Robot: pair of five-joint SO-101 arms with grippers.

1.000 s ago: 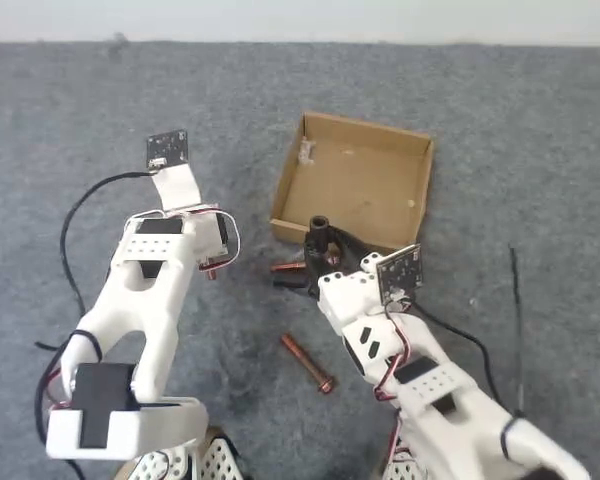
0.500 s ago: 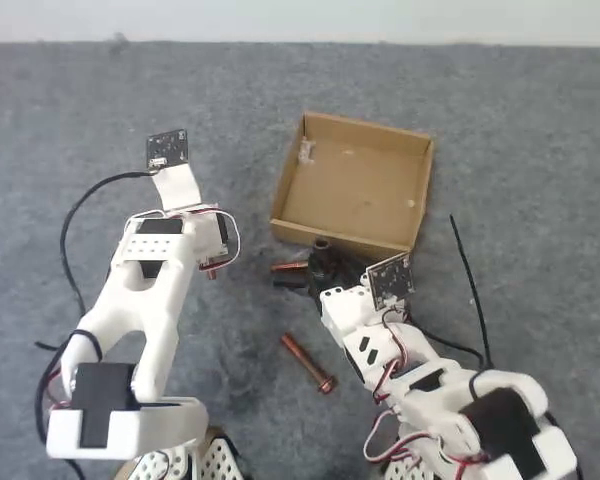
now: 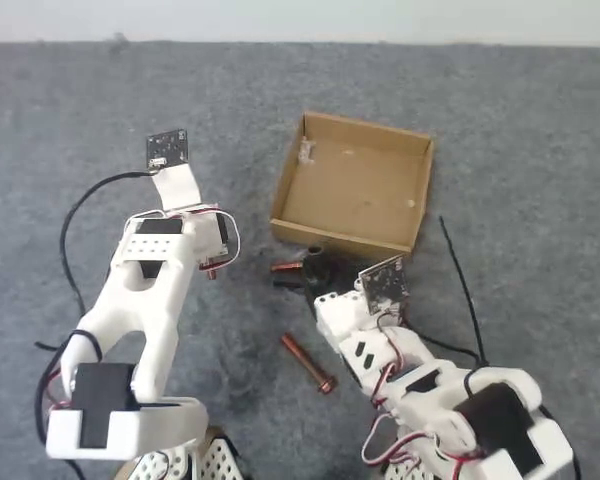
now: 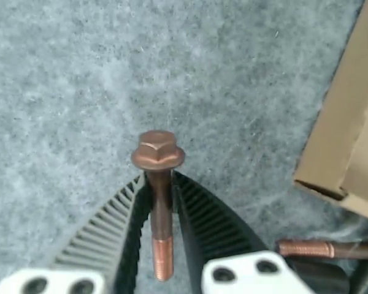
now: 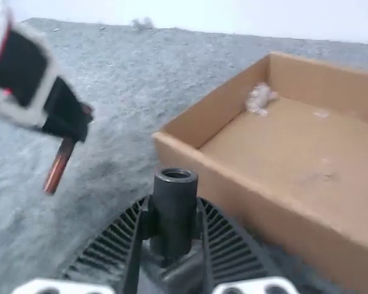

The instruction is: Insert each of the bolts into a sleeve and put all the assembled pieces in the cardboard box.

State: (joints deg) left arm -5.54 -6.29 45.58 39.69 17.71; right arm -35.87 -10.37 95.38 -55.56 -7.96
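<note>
From above, I see my left gripper (image 3: pixel 216 260) under its white arm, and the tip of the held bolt (image 3: pixel 210 269) pokes out beneath it. My right gripper (image 3: pixel 315 268) sits just in front of the near wall of the cardboard box (image 3: pixel 355 132) with the black sleeve (image 3: pixel 317 256) clamped upright in it. A second bolt (image 3: pixel 285 267) lies on the grey carpet (image 3: pixel 80 100) just beside the right gripper, between the two grippers, and a third bolt (image 3: pixel 307 362) lies nearer to me, beside the right arm. On the left wrist camera, the left gripper (image 4: pixel 160 182) is pinched narrowly on the held bolt (image 4: pixel 161 211), whose hex head sticks out beyond the fingertips while its threaded end points back toward the wrist. A corner of the box (image 4: pixel 346 147) stands off to one side of the gripper, and the second bolt (image 4: pixel 310 248) lies close by the gripper's base. On the right wrist camera, the right gripper (image 5: pixel 173 215) grips the sleeve (image 5: pixel 175 196) with its open bore facing up. The box (image 5: pixel 233 184) is right ahead of the fingers. The left gripper (image 5: pixel 64 125) hangs farther off with the held bolt (image 5: pixel 57 166) pointing down.
</note>
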